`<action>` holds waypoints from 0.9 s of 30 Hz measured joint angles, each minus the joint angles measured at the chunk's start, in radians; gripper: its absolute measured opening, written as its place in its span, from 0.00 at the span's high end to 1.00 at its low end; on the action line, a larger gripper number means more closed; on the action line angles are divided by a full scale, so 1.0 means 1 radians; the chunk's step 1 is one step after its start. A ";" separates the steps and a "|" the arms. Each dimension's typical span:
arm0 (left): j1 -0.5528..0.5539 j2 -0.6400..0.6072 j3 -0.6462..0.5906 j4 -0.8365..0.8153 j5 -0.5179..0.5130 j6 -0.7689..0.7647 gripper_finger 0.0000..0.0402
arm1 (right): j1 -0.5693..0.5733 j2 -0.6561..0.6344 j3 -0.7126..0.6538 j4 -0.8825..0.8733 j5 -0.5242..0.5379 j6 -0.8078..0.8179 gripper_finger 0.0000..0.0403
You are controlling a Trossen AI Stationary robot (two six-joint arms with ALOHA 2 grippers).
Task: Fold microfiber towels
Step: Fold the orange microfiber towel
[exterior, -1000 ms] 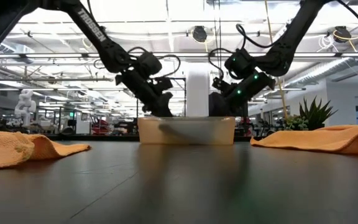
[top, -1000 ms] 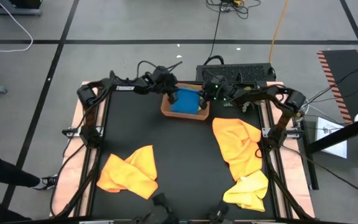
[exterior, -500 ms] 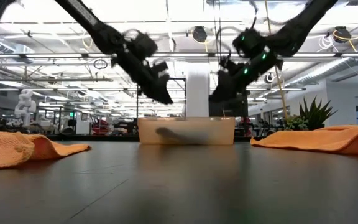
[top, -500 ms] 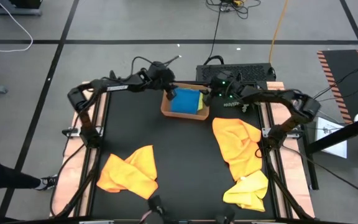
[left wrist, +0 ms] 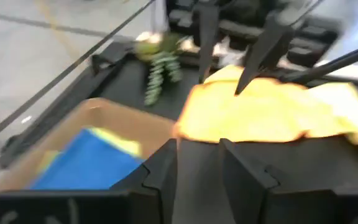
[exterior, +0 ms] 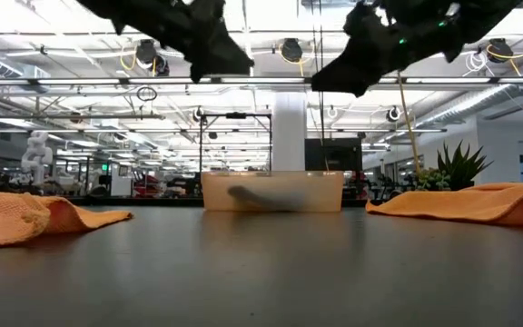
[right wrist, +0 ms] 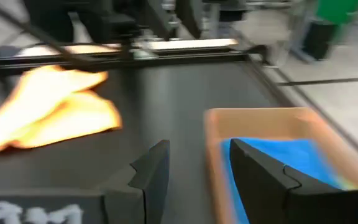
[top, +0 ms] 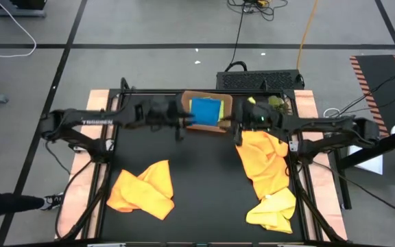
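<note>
"TROSSEN" reads along the left arm as the left gripper [top: 179,125] and right gripper [top: 236,125], both parted and empty, hang beside the tray [top: 193,126] holding the folded blue towel [top: 205,110].

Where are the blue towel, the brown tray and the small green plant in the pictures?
blue towel [top: 205,111]: high view, middle of its folded top face.
brown tray [top: 228,101]: high view, bare strip on the right side.
green plant [left wrist: 159,70]: left wrist view, middle of the hanging sprig.
</note>
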State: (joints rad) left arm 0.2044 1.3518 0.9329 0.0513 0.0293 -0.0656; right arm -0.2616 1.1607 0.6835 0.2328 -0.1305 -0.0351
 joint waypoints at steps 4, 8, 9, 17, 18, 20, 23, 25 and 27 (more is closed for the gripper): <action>-0.150 -0.003 -0.126 0.203 -0.062 -0.064 0.77 | 0.099 -0.026 -0.020 -0.096 0.080 0.067 0.59; -0.259 0.020 -0.210 0.381 -0.146 -0.094 0.80 | 0.162 -0.033 -0.021 -0.326 0.180 0.112 0.57; -0.281 0.021 -0.229 0.403 -0.163 -0.103 0.81 | 0.168 -0.033 -0.021 -0.382 0.197 0.132 0.56; -0.392 0.024 -0.279 0.455 -0.280 -0.131 0.82 | 0.147 -0.021 -0.023 -0.764 0.340 0.312 0.56; -0.399 0.023 -0.279 0.458 -0.290 -0.131 0.82 | 0.138 -0.021 -0.025 -0.767 0.366 0.311 0.56; -0.406 0.023 -0.279 0.460 -0.305 -0.131 0.82 | 0.107 -0.014 -0.030 -0.755 0.396 0.298 0.56; -0.408 0.035 -0.279 0.477 -0.316 -0.131 0.82 | 0.037 0.009 -0.045 -0.698 0.392 0.276 0.56; -0.408 0.035 -0.279 0.484 -0.319 -0.128 0.82 | -0.012 0.041 -0.059 -0.630 0.380 0.246 0.56; -0.408 0.044 -0.279 0.489 -0.319 -0.127 0.82 | -0.062 0.081 -0.074 -0.556 0.342 0.202 0.56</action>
State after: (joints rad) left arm -0.2031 1.3956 0.6537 0.5402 -0.2902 -0.1924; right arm -0.3241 1.2419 0.6092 -0.3233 0.2119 0.1668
